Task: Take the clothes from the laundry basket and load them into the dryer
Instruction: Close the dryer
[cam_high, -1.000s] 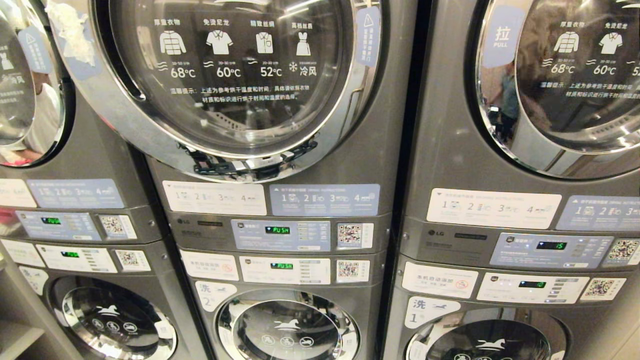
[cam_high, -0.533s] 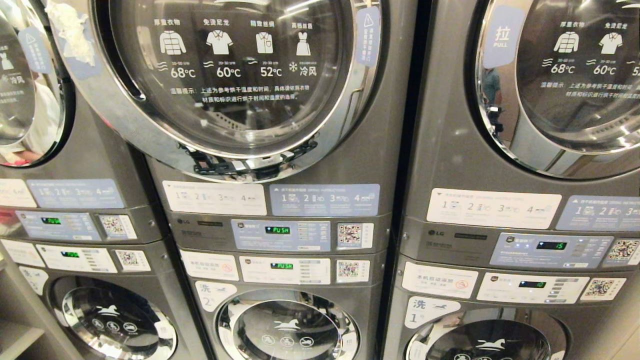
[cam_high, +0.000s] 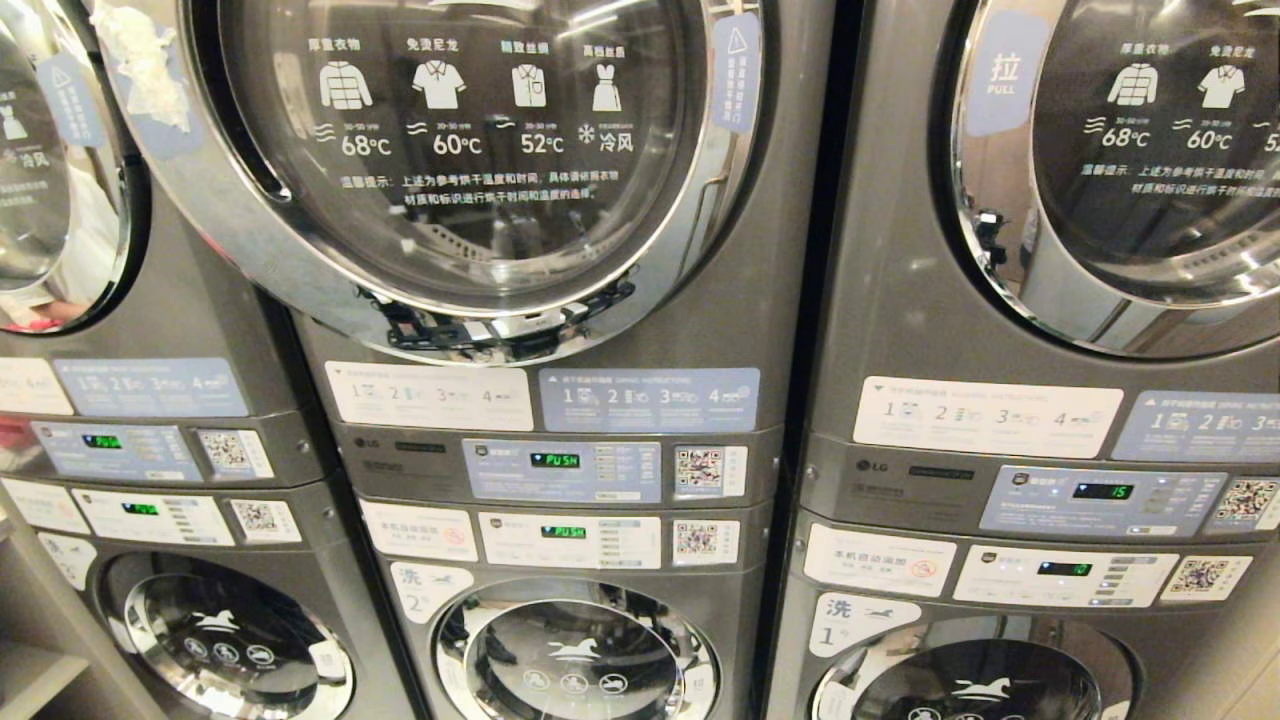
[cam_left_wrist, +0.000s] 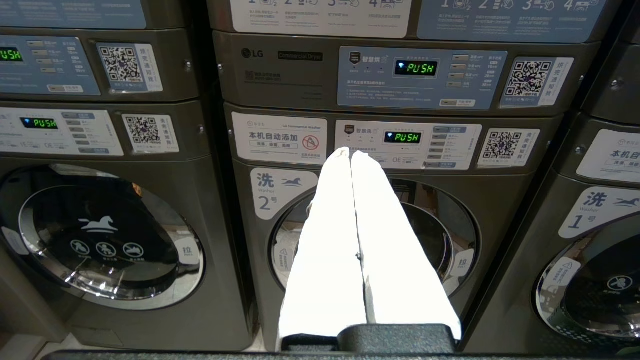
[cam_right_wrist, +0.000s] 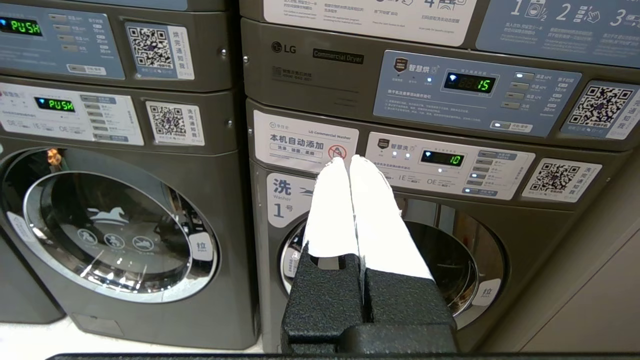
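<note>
Stacked dryers (cam_high: 560, 300) ahead, both jaws closed, empty.

I observe the dryer (cam_high: 480, 180) directly ahead: grey steel housing, stacked above a washer. Its round chrome-rimmed glass door is ajar, printed with white garment icons and temperature figures. Its blue control panel (cam_high: 562, 470) below displays "PUSH" in green. Neither clothes nor laundry basket are in view.
</note>
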